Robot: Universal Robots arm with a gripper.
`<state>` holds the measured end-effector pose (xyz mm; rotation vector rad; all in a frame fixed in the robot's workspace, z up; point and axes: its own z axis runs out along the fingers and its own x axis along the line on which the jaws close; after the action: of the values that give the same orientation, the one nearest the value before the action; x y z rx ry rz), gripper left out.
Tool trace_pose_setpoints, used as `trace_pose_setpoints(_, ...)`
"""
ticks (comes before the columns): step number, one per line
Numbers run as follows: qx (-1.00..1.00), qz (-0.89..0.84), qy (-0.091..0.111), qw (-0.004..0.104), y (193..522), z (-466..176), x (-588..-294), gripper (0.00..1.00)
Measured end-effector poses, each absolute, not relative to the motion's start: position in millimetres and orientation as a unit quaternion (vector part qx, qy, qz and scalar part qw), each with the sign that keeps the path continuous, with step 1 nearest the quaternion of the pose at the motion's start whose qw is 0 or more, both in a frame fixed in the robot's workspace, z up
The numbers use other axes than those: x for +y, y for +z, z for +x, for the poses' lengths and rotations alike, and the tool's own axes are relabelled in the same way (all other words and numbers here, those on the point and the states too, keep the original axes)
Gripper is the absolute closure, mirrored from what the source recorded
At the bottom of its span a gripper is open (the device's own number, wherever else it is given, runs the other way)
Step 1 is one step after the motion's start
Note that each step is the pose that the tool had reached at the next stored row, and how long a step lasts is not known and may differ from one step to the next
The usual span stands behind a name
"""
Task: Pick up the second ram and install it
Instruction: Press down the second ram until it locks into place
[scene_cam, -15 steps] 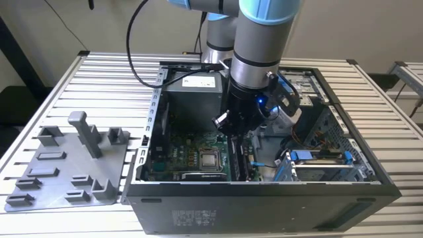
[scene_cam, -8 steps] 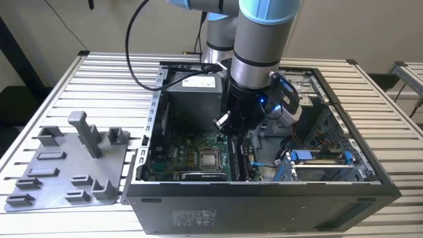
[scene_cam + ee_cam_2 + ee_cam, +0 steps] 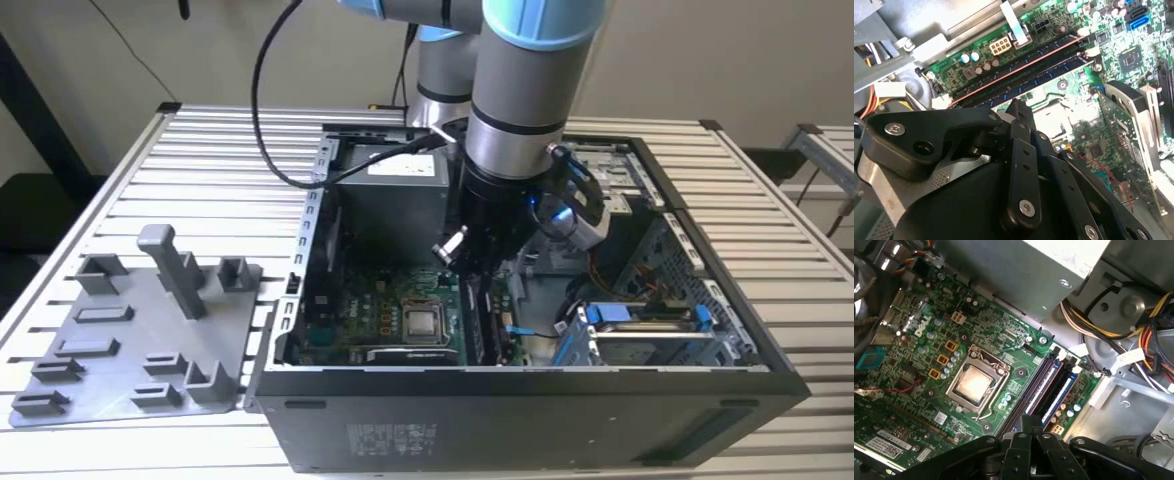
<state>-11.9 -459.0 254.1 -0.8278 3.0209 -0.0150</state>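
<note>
Gripper down in case over ram slots, install near its end or just done.

Grey tray at 9 o'clock in exterior view, holders bare, no stick on it. Open case center, board on its floor, silver chip at about 7 o'clock of the arm. Gripper low inside case at 1 o'clock of the chip. In both wrist views jaws closed together, nothing seen between them, tips just over the slot row. Second ram judged to be the red-edged stick lying edge-on in a slot, though which stick is the second is not certain. Pick-up done; full seating and latch clips too unclear to call.
</note>
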Motion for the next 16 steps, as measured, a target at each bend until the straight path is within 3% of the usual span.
trace_pose_setpoints(16,0.928,-0.372,-0.004,0.005,254.1,-12.4,-459.0,0.89)
